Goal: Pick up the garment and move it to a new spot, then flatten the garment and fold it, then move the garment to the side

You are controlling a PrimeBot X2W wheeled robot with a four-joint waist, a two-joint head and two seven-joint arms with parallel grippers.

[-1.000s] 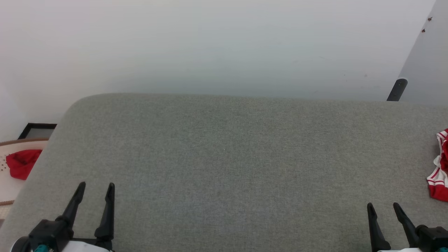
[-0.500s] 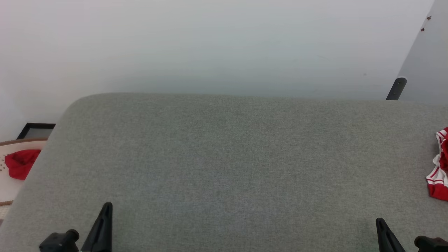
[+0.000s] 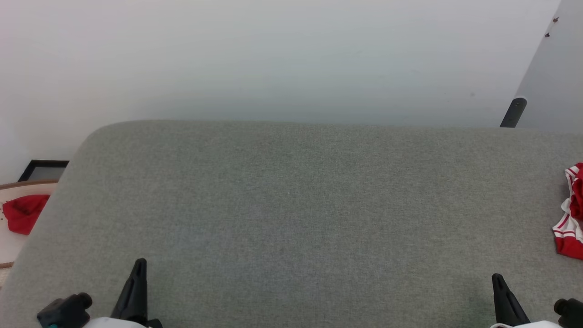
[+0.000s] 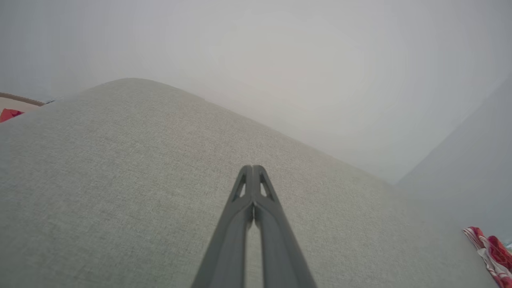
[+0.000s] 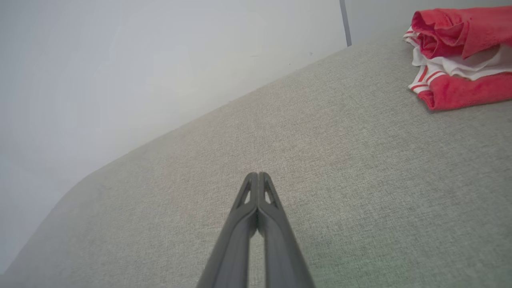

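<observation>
1. The garment (image 3: 570, 214) lies in a folded red-and-white stack at the far right edge of the grey padded table (image 3: 291, 205). Its striped trim shows and its lettering is hidden.
2. That fits two stages: a bundle waiting to be lifted, or a folded piece already set aside. The folded layers don't settle which.
3. The right claw (image 5: 258, 176) is pressed together and empty, low over the table and well apart from the garment.
4. The left claw (image 4: 253, 170) is likewise pressed together and empty, at the opposite side.
5. The plain red cloth (image 3: 20, 214) beyond the table's left end is not the task's thing.
</observation>
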